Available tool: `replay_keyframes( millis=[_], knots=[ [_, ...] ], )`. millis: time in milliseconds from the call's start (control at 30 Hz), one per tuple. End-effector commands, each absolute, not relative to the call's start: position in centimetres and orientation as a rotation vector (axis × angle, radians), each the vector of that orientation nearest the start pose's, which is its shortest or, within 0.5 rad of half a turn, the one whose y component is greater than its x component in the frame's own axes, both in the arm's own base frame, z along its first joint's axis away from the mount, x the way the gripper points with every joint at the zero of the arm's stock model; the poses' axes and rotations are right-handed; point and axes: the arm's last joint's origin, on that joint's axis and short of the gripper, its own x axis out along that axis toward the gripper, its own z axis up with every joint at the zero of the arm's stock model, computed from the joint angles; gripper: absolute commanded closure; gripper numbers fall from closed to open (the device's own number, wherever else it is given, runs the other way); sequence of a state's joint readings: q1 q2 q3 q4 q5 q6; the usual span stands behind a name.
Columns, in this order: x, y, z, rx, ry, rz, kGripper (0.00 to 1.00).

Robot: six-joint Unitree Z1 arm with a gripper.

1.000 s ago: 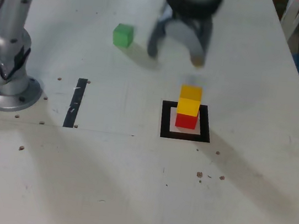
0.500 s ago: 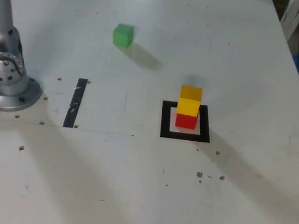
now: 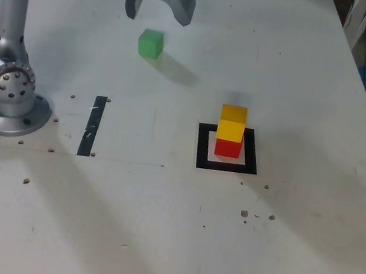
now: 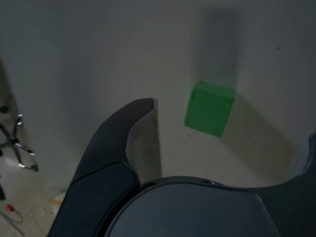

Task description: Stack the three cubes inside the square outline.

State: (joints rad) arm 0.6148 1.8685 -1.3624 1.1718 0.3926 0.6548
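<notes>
**Claw spread above green cube; two-cube stack in outline**

At the far left of the exterior view, the arm's silver base [image 3: 10, 102] was bolted to the white table [image 3: 156, 229], with its column rising out of the upper left corner of the frame. Just to the exterior view's right of the base, a straight black tape strip [image 3: 93, 126] lay on the table surface, left of centre.

In the upper left-centre of the exterior view, the gripper [image 3: 158, 12] hung at the top edge of the frame with its two dark fingers spread wide and nothing between them. The green cube [image 3: 150, 43] sat flat on the table directly below the fingertips in the picture, apart from both. The wrist view confirmed this: the green cube [image 4: 209, 108] rested on the table beyond the claw, in the span between the one curved finger [image 4: 123, 133] plainly seen and the edge of the other at the frame's right side. Neither touched it. The cube cast a shadow on the table.

Right of centre in the exterior view, the square outline [image 3: 227, 150] of black tape framed a white patch. Inside it stood the red cube [image 3: 228, 147], with the yellow cube [image 3: 232, 122] set on top of it, both upright. The stack stood well apart from the green cube.

Small dark specks were scattered over the table's lower half.
</notes>
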Motion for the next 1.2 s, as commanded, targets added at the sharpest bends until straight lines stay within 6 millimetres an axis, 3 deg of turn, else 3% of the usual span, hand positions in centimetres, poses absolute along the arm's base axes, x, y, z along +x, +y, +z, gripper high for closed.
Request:
replay_keyframes(
  millis=[0, 400, 567, 833, 1033, 1167],
  knots=[
    [24.2, 19.7, 25.6, 0.241, 1.88, 0.118, 0.0],
    [24.0, 20.6, 22.8, 0.247, 2.013, 0.068, 0.01],
    [24.4, 20.8, 21.9, 0.229, 2.022, 0.043, 0.06],
    [25.1, 21.2, 21.0, 0.205, 2.0, 0.022, 0.19],
    [25.3, 21.2, 20.8, 0.191, 1.989, 0.021, 0.42],
    [25.4, 21.3, 20.6, 0.178, 1.983, 0.014, 0.52]
  ],
)
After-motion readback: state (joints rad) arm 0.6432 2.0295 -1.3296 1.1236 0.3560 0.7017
